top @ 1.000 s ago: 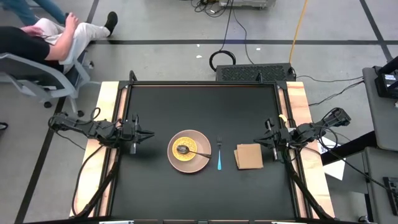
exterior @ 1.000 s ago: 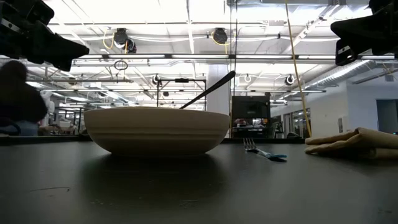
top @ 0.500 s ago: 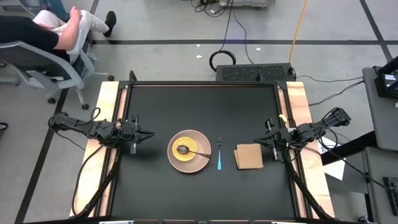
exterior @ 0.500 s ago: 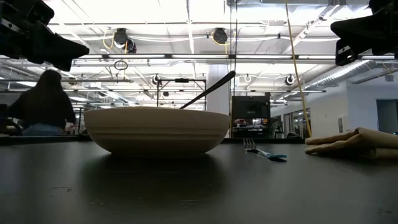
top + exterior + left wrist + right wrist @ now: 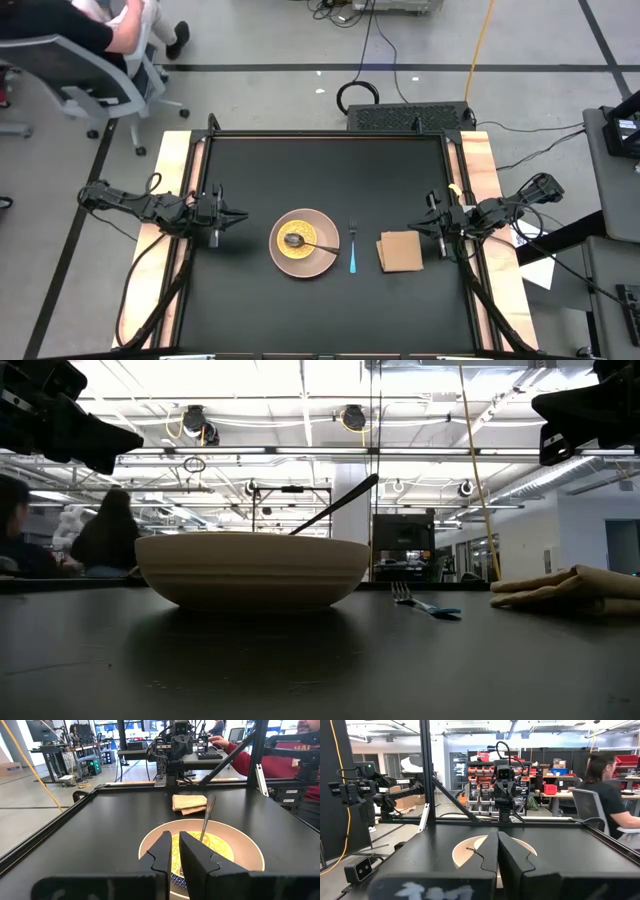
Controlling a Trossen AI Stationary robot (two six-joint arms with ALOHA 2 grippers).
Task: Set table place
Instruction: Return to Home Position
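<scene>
Only the person in the office chair (image 5: 100, 25) beyond the table's far left corner has rolled farther off; arms and tableware sit as before. The pale pink round plate (image 5: 324, 224) lies mid-table on the matte-black square tabletop (image 5: 320, 170). On it sits the smaller yellow round dish (image 5: 296, 256), with the silver spoon (image 5: 312, 244) resting in the dish. The small blue-handled fork (image 5: 352, 252) lies just beside the plate on the right arm's side, and the tan-brown square napkin (image 5: 400, 251) lies beyond it. The left gripper (image 5: 240, 215) and right gripper (image 5: 418, 227) hang at opposite table edges, the left slightly open and empty, the right clenched on nothing. The setting looks complete. At most, parking the arms remains.
</scene>
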